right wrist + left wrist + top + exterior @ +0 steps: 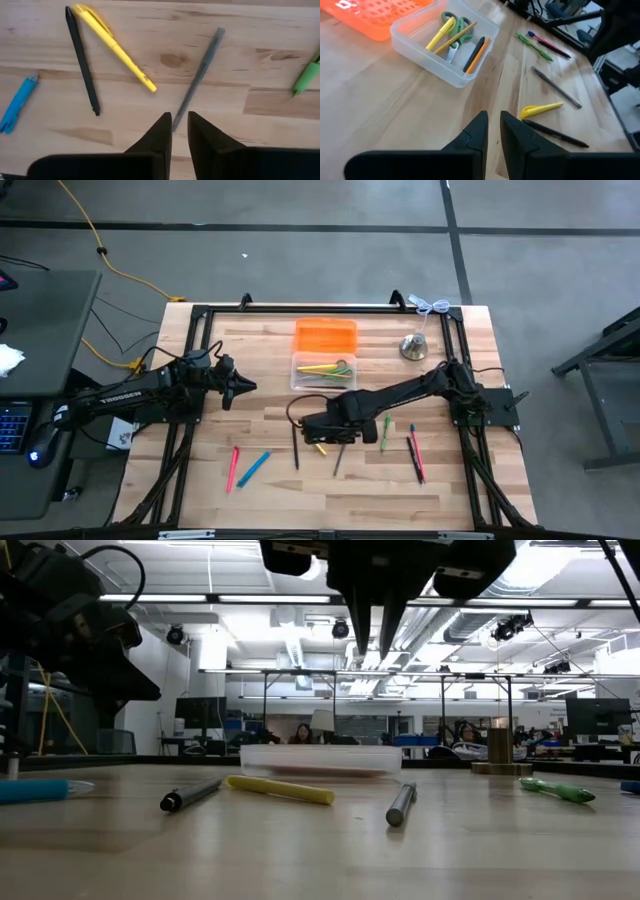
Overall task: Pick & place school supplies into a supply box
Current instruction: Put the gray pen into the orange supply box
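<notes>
Right hand (179, 131) hangs above the counter (210, 145) with its fingers drawn narrow, a slim gap between them and nothing in it. Directly ahead of its fingertips lies the grey pen (198, 76), its near end just beyond the tips; off to one side of that lie the yellow marker (113, 45) and the black pen (81, 58), their far ends almost meeting, and farther out still the blue marker (17, 103). A green marker (307, 78) sits on the other side.

Judging by this, the step in hand is choosing and reaching for the next loose item, most likely the grey pen. The next move calls for spreading the fingers, lining them across the pen's thin body, and coming down to the wood before closing.

From the high view, the supply box (323, 372) lies beyond the hand, near but apart, already holding several supplies, with the orange tray (325, 335) just behind it.

Left hand (492, 131) waits well off to the side, fingers also narrow and empty.
</notes>
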